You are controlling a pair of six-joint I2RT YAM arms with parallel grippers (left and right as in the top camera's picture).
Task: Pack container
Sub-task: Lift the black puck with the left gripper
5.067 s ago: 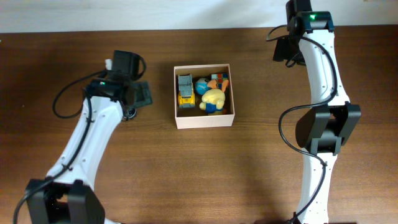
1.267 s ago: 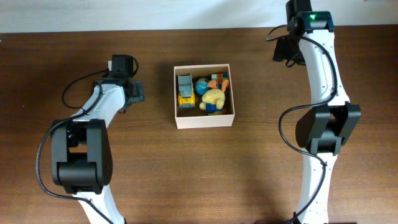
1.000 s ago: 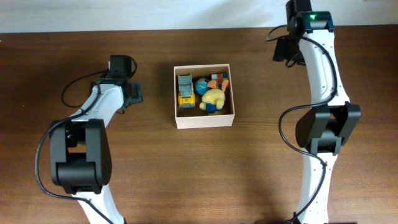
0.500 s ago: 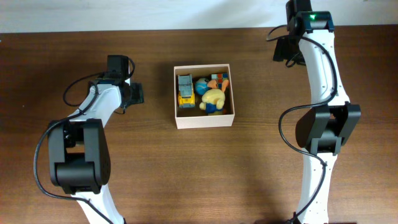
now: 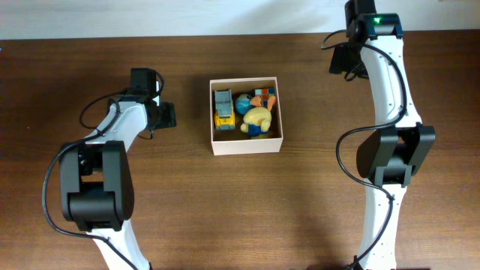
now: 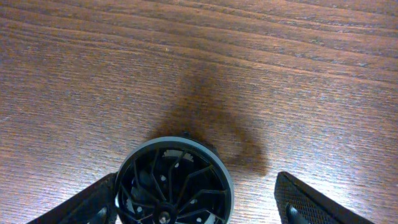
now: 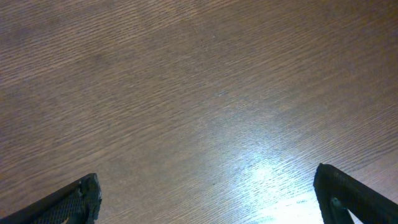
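Notes dark wood-grain surface [image 5: 225, 210], pale wall [image 5: 187, 15] along far edge. Finds container [image 5: 247, 148] mid-surface, toys inside. Records left gripper [image 6: 199, 199] spread wide, black spoked disc [image 6: 174, 180] between; right gripper [image 7: 211, 196] wide, empty.

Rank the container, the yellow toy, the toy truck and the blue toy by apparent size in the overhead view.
1. container
2. yellow toy
3. toy truck, close to the yellow toy
4. blue toy, partly hidden, so its rank is unsure

Top-down overhead — wrist views near table [image 6: 261, 56]
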